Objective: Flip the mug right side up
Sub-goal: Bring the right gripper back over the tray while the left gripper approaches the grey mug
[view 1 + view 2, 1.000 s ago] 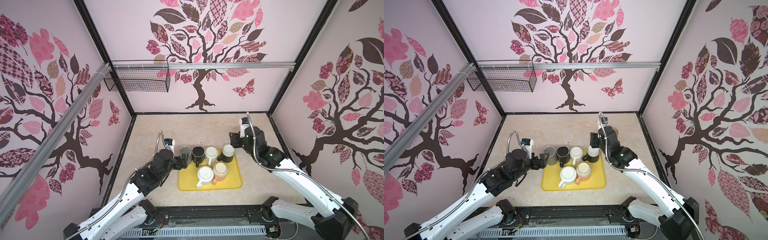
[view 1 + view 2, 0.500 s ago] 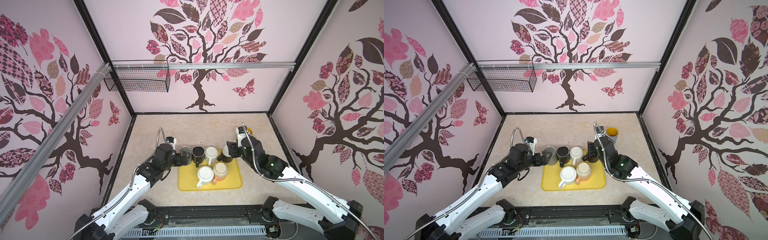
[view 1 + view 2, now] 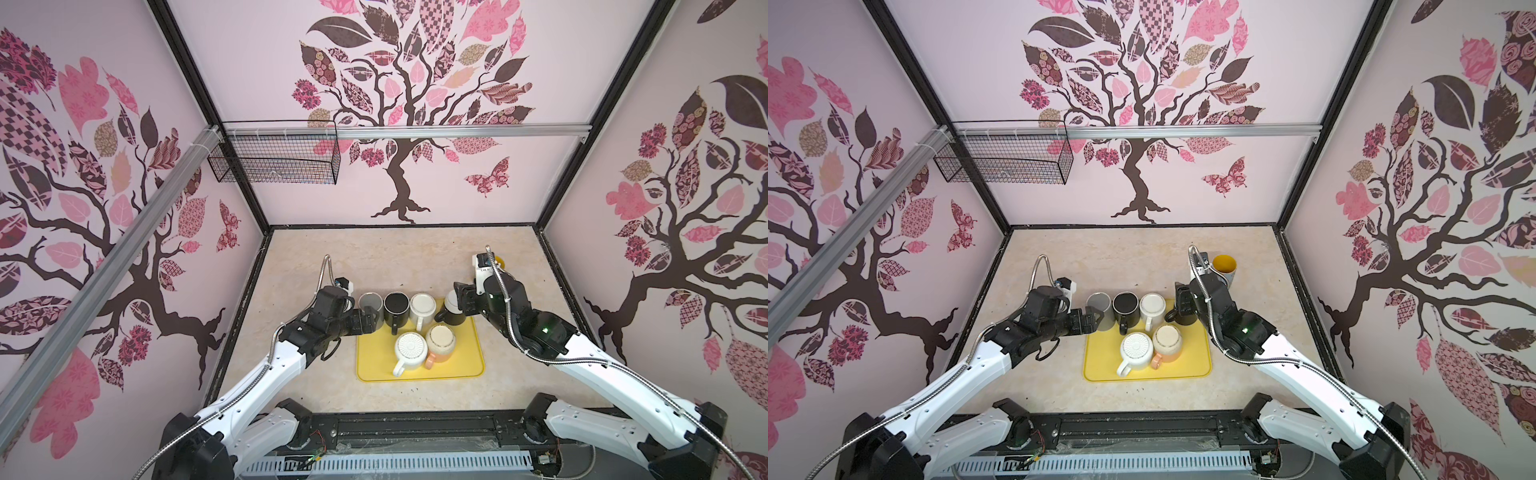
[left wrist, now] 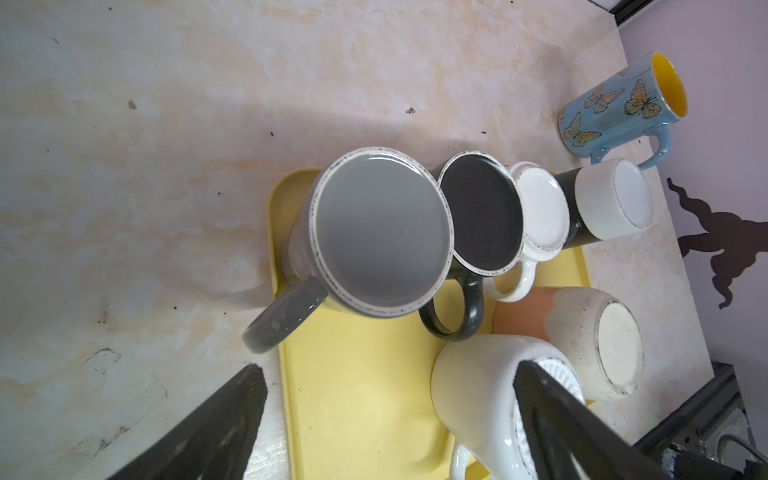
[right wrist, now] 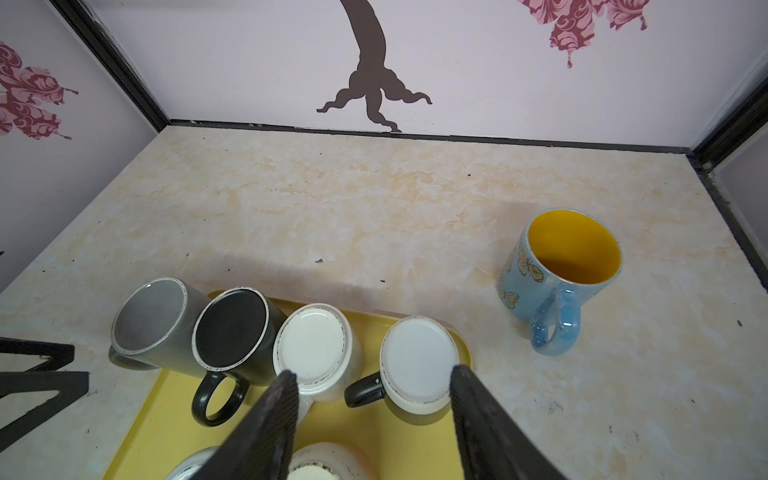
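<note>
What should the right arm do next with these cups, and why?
Probably lower the right fingers a little and close them on the upside-down black-and-white mug: they stand open on either side of its base. The blue butterfly mug is upright on the table; those on the tray are bottom up.

Bright even light, soft shadows, edge distortion
</note>
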`<state>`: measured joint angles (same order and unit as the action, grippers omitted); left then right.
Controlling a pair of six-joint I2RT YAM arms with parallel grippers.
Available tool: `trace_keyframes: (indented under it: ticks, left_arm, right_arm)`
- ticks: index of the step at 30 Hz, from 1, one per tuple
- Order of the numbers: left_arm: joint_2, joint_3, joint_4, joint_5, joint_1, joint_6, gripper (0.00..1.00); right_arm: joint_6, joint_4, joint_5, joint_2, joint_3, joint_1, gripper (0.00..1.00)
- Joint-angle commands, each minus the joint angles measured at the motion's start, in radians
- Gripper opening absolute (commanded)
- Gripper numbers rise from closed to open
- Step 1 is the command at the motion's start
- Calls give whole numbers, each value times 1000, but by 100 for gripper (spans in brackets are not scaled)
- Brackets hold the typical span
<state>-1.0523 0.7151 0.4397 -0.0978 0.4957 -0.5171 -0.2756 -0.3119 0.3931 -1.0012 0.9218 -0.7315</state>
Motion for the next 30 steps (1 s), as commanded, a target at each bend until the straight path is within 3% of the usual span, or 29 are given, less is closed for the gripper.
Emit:
trace_keyframes:
  ticks: [1,11,30]
  left_arm:
    - [-44,73,-30,22,-13,29,96]
    - [-110,40,-157,-70,-119,-6,96]
    - [-157,-5,-198,-139,-123,-27,93]
  right_arm:
    - [30,33,10,-14,-4,1,62]
    - [44,50,2,-34,-9,1,62]
    - [47,67,-5,-24,-34,1,61]
